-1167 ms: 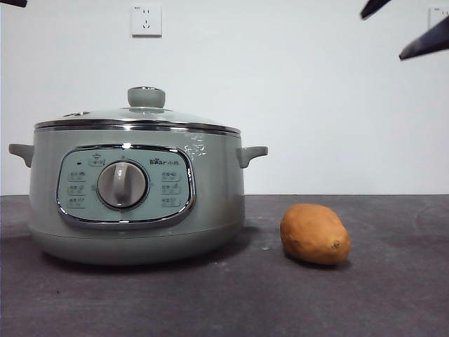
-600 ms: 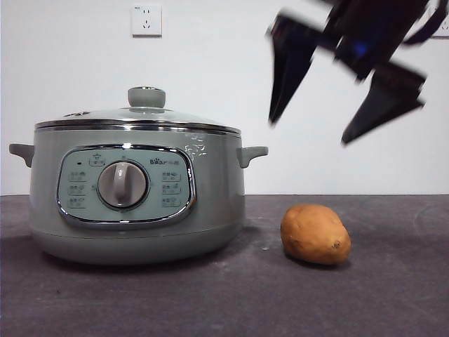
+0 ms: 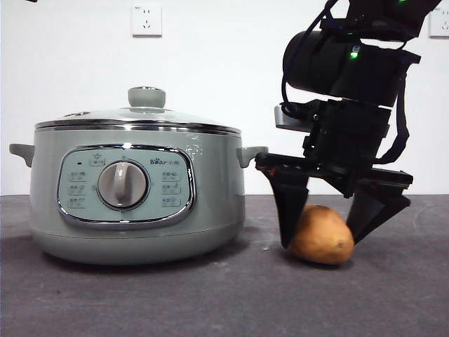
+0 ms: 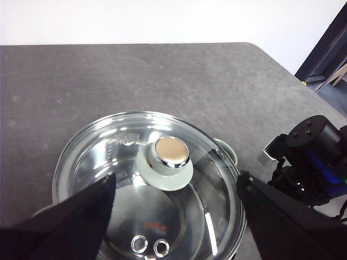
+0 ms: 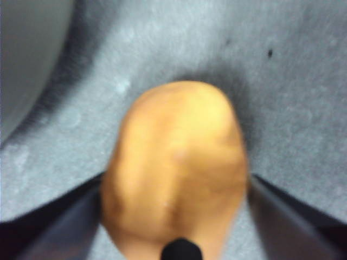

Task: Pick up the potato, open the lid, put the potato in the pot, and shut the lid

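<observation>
The smooth orange-brown potato (image 3: 322, 234) lies on the dark bench (image 3: 210, 295), lower right of frame, straddled by the open right hand (image 3: 327, 235), not yet lifted; the glass lid (image 3: 137, 116) is seen seated on the sage-green pot (image 3: 137, 189); the left hand (image 4: 173, 211) hangs open above

arm housing (image 3: 337, 60): black, cylindrical, small green light
cables (image 3: 401, 119): black, looped
right gripper (image 3: 324, 226): 2 black tapered jaws

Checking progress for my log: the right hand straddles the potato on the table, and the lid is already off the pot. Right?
Not quite. The lid is on the pot, as the front view shows. The right hand does straddle the potato on the table.
</observation>
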Robot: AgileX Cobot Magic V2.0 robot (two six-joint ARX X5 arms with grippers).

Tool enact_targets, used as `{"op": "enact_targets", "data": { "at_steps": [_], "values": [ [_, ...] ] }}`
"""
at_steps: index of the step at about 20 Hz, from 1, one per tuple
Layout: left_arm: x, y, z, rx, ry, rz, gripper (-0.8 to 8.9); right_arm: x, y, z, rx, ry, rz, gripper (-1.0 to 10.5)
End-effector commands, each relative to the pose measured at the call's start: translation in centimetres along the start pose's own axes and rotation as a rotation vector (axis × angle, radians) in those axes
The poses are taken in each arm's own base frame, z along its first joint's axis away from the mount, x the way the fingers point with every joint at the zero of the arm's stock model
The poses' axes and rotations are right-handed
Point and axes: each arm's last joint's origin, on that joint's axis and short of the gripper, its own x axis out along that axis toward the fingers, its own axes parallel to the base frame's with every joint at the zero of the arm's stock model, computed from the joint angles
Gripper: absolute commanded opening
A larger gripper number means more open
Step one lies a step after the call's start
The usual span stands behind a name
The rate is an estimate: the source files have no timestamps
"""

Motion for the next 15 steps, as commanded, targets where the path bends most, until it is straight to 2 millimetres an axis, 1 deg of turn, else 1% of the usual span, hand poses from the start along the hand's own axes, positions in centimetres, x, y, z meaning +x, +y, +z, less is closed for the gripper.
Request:
{"op": "enact_targets", "data": {
  "at_steps": [1,2,4,5,8,9,12,15],
  "values": [
    [0.0,-0.1,0.0,0.015,0.002,-0.001,3.76,0.0,0.0,0.1,0.015,-0.013,-0.018,0.2],
    [0.0,-0.1,0.0,0.015,0.002,-0.001,3.76,0.0,0.0,0.1,0.015,-0.016,-0.016,-0.1],
    [0.0,-0.1,0.0,0.014,0.003,-0.001,3.76,-0.9,0.0,0.1,0.015,-0.030,-0.013,-0.1],
    [0.0,-0.1,0.0,0.013,0.006,0.000,3.76,-1.7,0.0,0.1,0.014,-0.045,-0.008,-0.1],
    [0.3,0.1,-0.1,0.008,0.017,0.001,3.76,-4.9,-0.1,-0.2,-0.001,-0.097,0.007,-0.1],
    [0.6,0.2,-0.1,0.005,0.023,0.001,3.76,-6.4,-0.2,-0.4,-0.012,-0.117,0.011,-0.1],
    [2.3,0.9,0.1,-0.002,0.041,-0.004,3.77,-10.3,-0.6,-1.4,-0.017,-0.198,0.031,-0.1],
    [5.0,1.2,0.0,0.006,0.069,-0.031,3.76,-13.5,-0.9,-2.3,-0.015,-0.280,0.053,-0.1]
  ]
}}
